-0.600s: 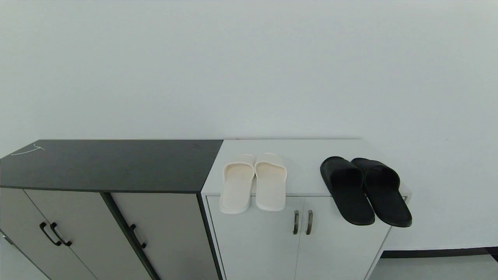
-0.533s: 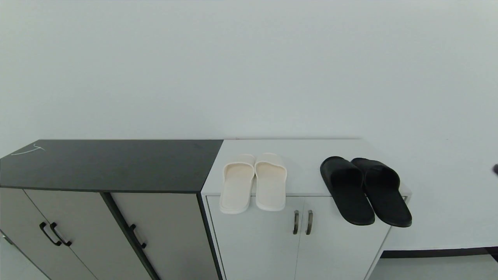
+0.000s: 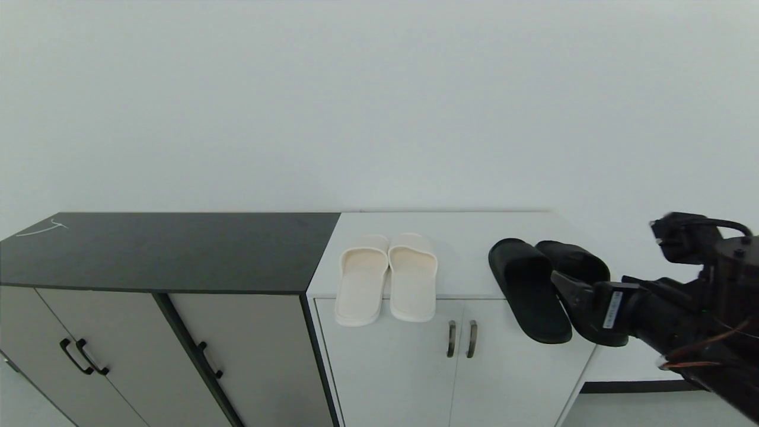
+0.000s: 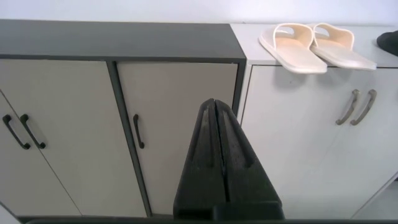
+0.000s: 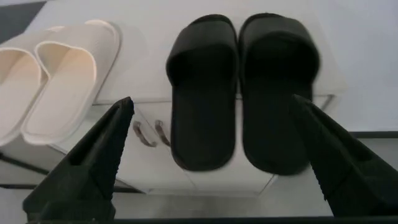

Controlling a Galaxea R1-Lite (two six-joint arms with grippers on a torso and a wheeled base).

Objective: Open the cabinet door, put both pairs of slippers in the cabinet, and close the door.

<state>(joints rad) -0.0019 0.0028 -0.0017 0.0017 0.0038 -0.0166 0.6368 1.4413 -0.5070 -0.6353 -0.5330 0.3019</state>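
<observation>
A white cabinet (image 3: 403, 367) stands with both doors shut, its two metal handles (image 3: 461, 338) side by side at the middle. On its top lie a cream pair of slippers (image 3: 385, 277) and a black pair of slippers (image 3: 528, 287), heels hanging over the front edge. My right gripper (image 3: 569, 293) is open and hovers just in front of the black pair's right slipper. In the right wrist view the black slippers (image 5: 202, 93) lie between its spread fingers (image 5: 93, 162). My left gripper (image 4: 214, 106) is shut on nothing, low before the grey doors.
A black-topped cabinet (image 3: 166, 249) with grey doors and black handles (image 3: 83, 357) adjoins the white one on the left. A plain wall rises right behind both. Open floor (image 3: 652, 409) lies to the right of the white cabinet.
My right arm has come into the head view from the right edge and now sits in front of the black slippers. Slippers and doors have not moved.
</observation>
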